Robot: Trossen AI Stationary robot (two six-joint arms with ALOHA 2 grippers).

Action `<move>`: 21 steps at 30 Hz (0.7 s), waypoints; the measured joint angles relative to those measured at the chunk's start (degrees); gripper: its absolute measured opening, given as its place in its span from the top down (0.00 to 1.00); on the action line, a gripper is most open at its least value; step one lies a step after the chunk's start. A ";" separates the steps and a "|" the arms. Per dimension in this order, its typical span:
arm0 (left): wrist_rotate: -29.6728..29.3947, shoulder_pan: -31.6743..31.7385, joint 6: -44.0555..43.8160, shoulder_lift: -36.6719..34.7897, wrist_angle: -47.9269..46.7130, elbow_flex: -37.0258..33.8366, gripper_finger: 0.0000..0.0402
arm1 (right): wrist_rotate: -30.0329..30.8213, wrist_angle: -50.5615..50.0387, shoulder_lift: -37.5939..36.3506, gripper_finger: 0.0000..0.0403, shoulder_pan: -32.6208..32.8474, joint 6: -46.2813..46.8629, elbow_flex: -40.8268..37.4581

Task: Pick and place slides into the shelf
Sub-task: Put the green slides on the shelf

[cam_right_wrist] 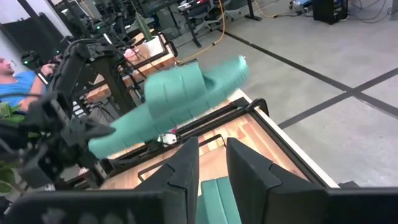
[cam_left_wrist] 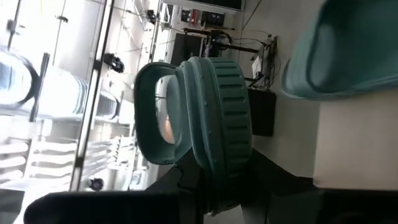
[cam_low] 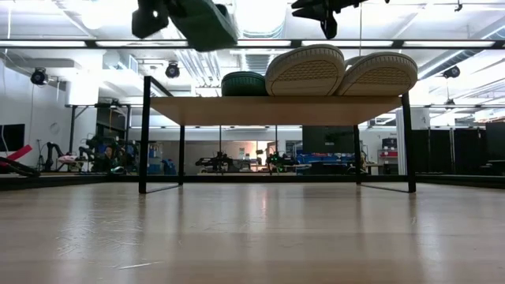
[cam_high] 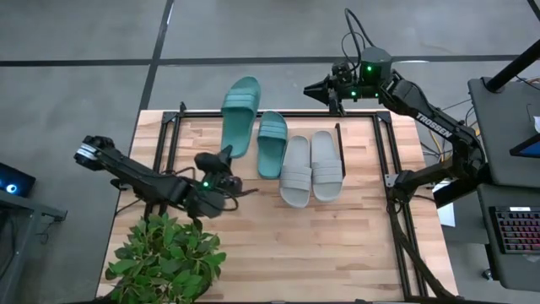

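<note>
Fourth slide in transit to the shelf; three already on the board.

The left gripper [cam_high: 221,162] holds a teal slide [cam_high: 240,114] clamped by its heel between narrow fingers; the slide juts ahead of them, raised above the shelf [cam_high: 354,211] and overhanging its far edge. In judgement, the placing step is under way: the next move calls for lowering the slide flat beside the second teal slide [cam_high: 272,143], just to the side of the fingers, then releasing. The right gripper [cam_high: 325,87] waits beyond the far edge, fingers narrowly parted, holding nothing. Count: two teal slides, two pale grey slides [cam_high: 310,167] lying side by side, one shelf, one potted plant [cam_high: 164,262] on the counter.
</note>
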 joint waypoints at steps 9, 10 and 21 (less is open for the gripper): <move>10.65 0.58 -0.74 -8.40 0.15 0.96 0.90 | 0.02 0.07 0.00 0.82 0.00 -0.39 0.00; 12.58 0.77 -1.77 -9.13 -0.09 1.18 0.90 | 0.04 0.07 0.00 0.81 0.00 -0.39 0.00; 24.34 1.16 -10.62 -15.09 -6.20 1.75 0.90 | 0.17 0.09 0.00 0.81 0.00 -0.57 0.00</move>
